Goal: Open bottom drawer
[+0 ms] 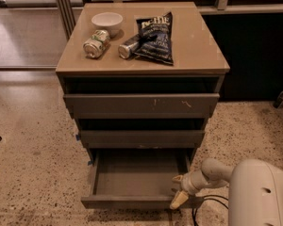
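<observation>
The bottom drawer point(132, 201) is the lowest of three dark grey drawers in the cabinet. It stands pulled out toward me, and its shallow grey box point(137, 171) shows empty inside. My gripper point(178, 189) is at the drawer's front right corner, with pale fingertips point(177, 200) at the edge of the drawer front. The white arm point(254, 192) reaches in from the lower right. The middle drawer front point(141, 138) and the wide top drawer front point(141, 105) with pale scratch marks sit above it.
On the tan cabinet top point(198, 46) lie a white bowl point(107, 21), two cans point(96, 43) point(129, 46) on their sides and a dark chip bag point(155, 36). Speckled floor point(33, 164) surrounds the cabinet. A black cable point(207, 206) lies under the arm.
</observation>
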Tool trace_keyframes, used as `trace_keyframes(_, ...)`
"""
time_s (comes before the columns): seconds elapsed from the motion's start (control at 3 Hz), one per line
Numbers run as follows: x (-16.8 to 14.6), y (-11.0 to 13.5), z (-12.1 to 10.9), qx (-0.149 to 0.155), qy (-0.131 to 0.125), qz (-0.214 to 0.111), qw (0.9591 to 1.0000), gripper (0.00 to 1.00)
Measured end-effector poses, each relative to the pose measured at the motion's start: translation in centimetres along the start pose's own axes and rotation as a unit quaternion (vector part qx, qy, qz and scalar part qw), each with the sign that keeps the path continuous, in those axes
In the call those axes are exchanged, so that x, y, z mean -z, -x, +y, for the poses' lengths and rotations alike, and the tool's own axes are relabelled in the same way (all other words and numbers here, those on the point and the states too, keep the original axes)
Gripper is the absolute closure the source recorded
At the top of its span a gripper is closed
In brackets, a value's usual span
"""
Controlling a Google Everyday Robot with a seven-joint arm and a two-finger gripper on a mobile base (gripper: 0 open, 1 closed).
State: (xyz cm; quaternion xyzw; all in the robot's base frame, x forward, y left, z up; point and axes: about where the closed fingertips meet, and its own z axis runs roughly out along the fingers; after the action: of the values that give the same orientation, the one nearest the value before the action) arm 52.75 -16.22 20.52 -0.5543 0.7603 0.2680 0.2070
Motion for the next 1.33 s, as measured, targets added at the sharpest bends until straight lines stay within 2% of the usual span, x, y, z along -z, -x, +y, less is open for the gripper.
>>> trace_keyframes(0.33,-0.1,-0.1,0.3,-0.001,0.002,0.000,1.0000,0.00)
trace_keyframes(0.67,-0.1,-0.1,0.3,-0.001,0.003,0.000,1.0000,0.00)
trace_keyframes(1.0,0.2,0.8,-1.0,0.007,0.009,-0.006,0.9999,0.00)
trace_keyframes(1.33,1.7,2.9,-2.9,0.013,0.000,-0.003,0.9999,0.00)
